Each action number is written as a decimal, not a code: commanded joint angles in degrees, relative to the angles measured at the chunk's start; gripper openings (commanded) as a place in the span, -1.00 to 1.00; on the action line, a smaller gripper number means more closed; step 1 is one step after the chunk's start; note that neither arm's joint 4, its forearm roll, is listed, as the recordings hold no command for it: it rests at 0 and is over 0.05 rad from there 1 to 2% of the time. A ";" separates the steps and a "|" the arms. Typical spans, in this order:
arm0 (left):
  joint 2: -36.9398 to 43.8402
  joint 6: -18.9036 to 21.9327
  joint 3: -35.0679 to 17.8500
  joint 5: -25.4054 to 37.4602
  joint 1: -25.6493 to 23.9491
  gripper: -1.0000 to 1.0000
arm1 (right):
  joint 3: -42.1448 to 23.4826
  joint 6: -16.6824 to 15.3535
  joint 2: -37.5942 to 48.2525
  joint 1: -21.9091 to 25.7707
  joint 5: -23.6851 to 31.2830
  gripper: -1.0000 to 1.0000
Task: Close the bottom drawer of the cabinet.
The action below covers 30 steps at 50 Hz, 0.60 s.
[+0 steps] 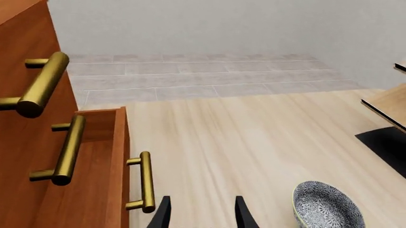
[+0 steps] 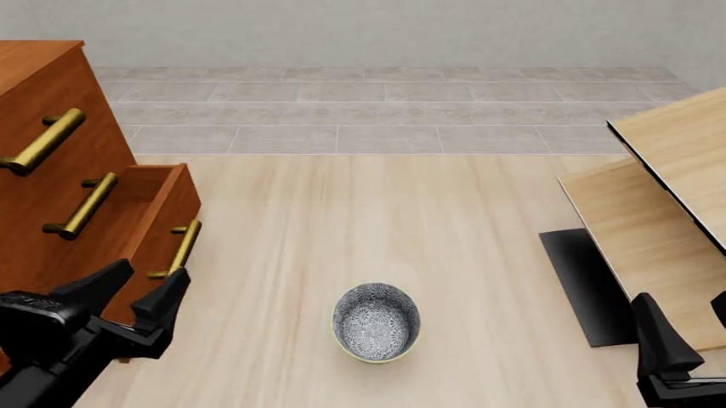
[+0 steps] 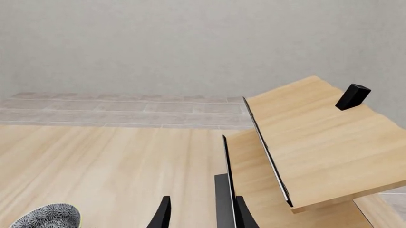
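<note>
Near the lower left of the front view, our left gripper (image 2: 145,299) has its fingers spread, holding nothing. Just past it sits the bottom drawer (image 2: 170,212), sticking out of the cabinet (image 2: 51,110). It looks hard and heavy, so we push its flat front beside the handle (image 2: 182,246). Our right gripper (image 2: 681,327) is spread too, far right.

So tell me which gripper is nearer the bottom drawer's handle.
Left. The left gripper sits open right beside the bottom drawer's handle; the right gripper is far across the table, past the patterned bowl.
</note>
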 commanded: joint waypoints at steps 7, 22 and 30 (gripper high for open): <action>18.87 -1.99 -1.46 -13.26 -4.22 1.00 | 0.01 -0.20 -0.28 -0.13 0.28 1.00; 37.70 -5.12 -4.63 -23.52 -3.12 1.00 | -0.22 0.15 -0.32 -0.41 0.37 1.00; 42.75 -6.40 -5.41 -25.96 -3.01 1.00 | -0.01 0.22 -0.41 -0.47 0.20 1.00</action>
